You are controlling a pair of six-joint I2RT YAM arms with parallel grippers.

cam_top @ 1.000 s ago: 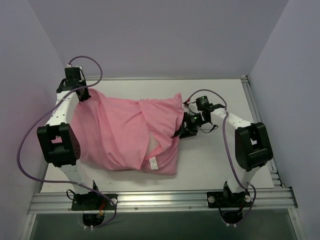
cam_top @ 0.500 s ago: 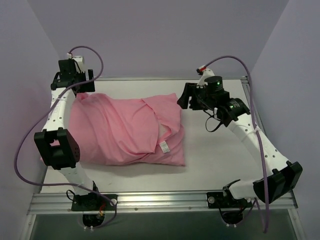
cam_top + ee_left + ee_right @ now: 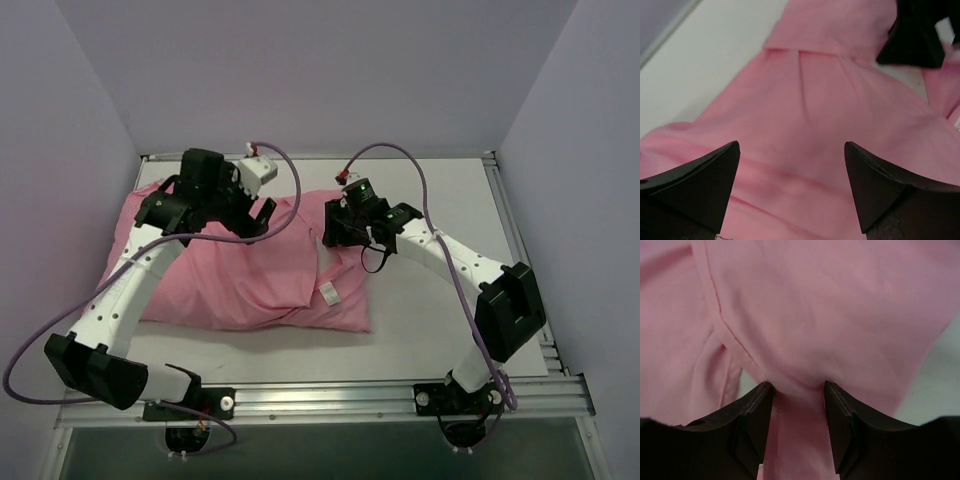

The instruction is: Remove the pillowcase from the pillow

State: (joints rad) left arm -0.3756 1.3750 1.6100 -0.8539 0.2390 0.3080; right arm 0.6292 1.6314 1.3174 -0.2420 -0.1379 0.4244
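The pink pillowcase (image 3: 230, 270) lies across the table and covers nearly all of the pillow. Only a pale sliver of the pillow (image 3: 323, 266) and a small white tag (image 3: 328, 293) show at the cover's open right end. My left gripper (image 3: 262, 215) hovers open over the upper middle of the cover. In the left wrist view pink cloth (image 3: 805, 100) lies below my left gripper (image 3: 792, 145), untouched. My right gripper (image 3: 335, 228) is at the cover's upper right corner. In the right wrist view my right gripper (image 3: 798, 385) is closing on a bunched fold of pillowcase (image 3: 800, 430).
The white table (image 3: 430, 330) lies bare to the right of the pillow and along the front. Purple walls close in at the left, back and right. An aluminium rail (image 3: 320, 400) runs along the near edge. Both arms' cables loop above the cloth.
My left gripper let go of the cover's far left corner, opened and swung right over its middle. My right gripper lifted away, then returned to the upper right corner and began closing on fabric. The pillow stayed roughly in place.
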